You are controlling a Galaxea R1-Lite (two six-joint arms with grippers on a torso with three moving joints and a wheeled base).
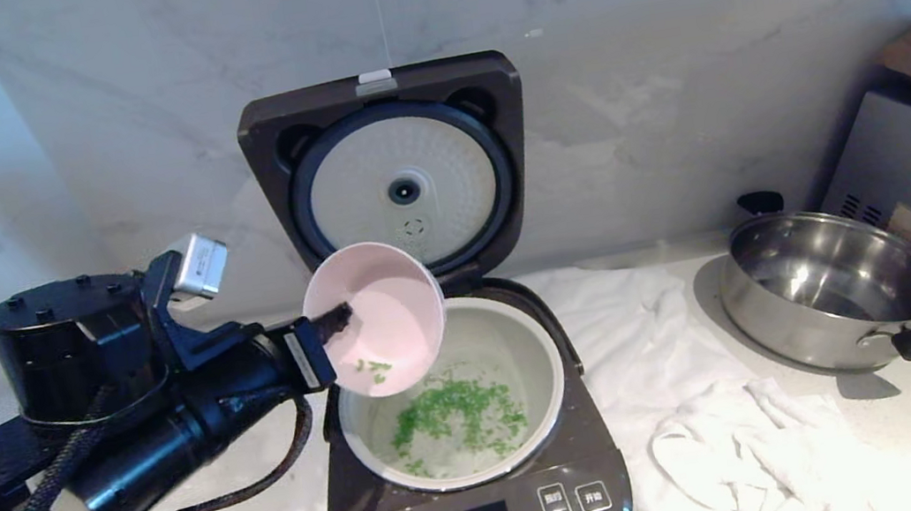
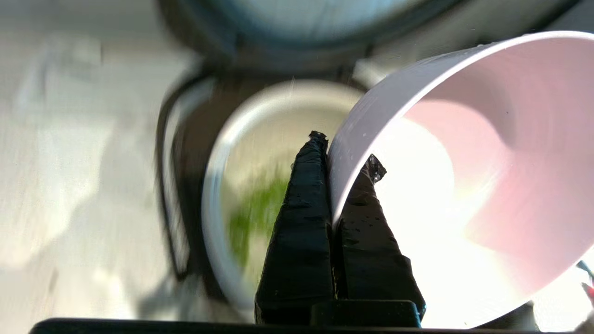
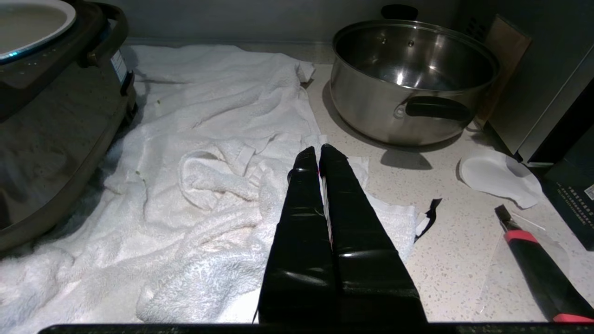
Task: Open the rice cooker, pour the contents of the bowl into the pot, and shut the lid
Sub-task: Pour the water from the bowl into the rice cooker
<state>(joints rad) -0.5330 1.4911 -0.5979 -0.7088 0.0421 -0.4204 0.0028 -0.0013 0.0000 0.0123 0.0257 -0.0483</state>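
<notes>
From the head view, one rice cooker (image 1: 467,432) stands on the desk (image 1: 846,432) with its lid (image 1: 390,167) raised upright against the marble wall. The left hand (image 1: 337,318) pinches the rim of the single pink bowl (image 1: 379,315), tipped above the back-left edge of the pot (image 1: 543,368); most green bits (image 1: 461,420) lie in the pot and a few cling inside the bowl. To the right lie a rumpled white towel (image 1: 707,398) and one steel pan (image 1: 834,287), well apart from the cooker. In the left wrist view, the left hand's two fingers (image 2: 301,222) clench the bowl's wall (image 2: 510,139), one inside and one outside, and the bowl blocks half of the blurred pot (image 2: 218,195). In the right wrist view, the right hand (image 3: 319,150) hovers clenched and empty over the towel (image 3: 185,153), between the cooker (image 3: 55,116) and the pan (image 3: 413,79); one red-and-black tool (image 3: 533,260) lies nearby.
</notes>
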